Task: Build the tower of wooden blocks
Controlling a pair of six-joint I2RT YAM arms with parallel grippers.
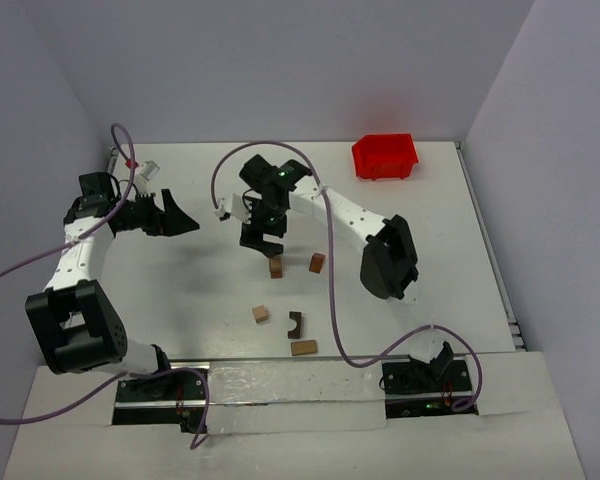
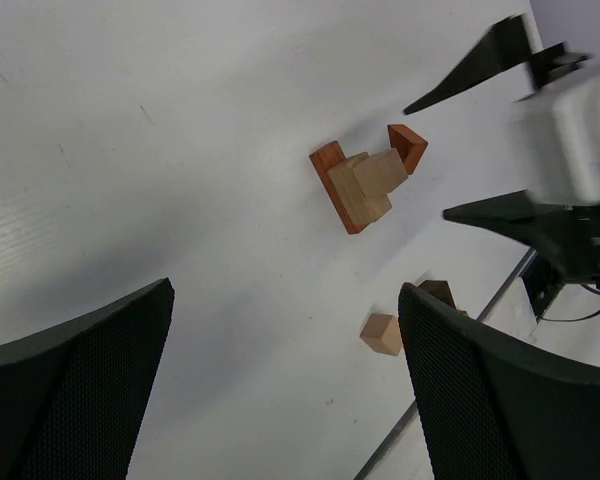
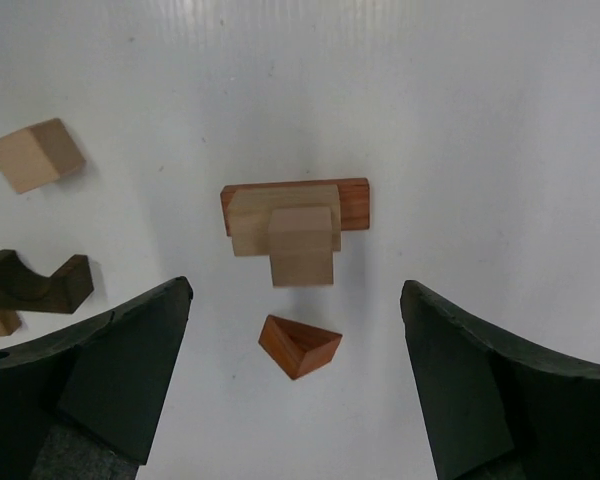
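The tower [image 1: 276,266] is a short stack: a red-brown bar, a pale bar and a pale cube [image 3: 302,240] on top, also in the left wrist view [image 2: 360,185]. A red-brown wedge block [image 3: 300,346] lies on the table beside it [image 1: 317,262]. My right gripper [image 1: 263,243] hovers just above the stack, open and holding nothing [image 3: 298,292]; the wedge shows between its fingers, far below them. Loose wood blocks lie nearer the bases: a tan cube [image 1: 261,314], a dark arch piece [image 1: 296,322] and a tan bar [image 1: 303,348]. My left gripper [image 1: 183,222] stands open at the left, empty [image 2: 287,292].
A red bin [image 1: 385,156] sits at the back right of the table. A small pale camera sits on my left gripper. Purple cables loop over both arms, one [image 1: 335,300] hanging close to the loose blocks. Walls enclose three sides.
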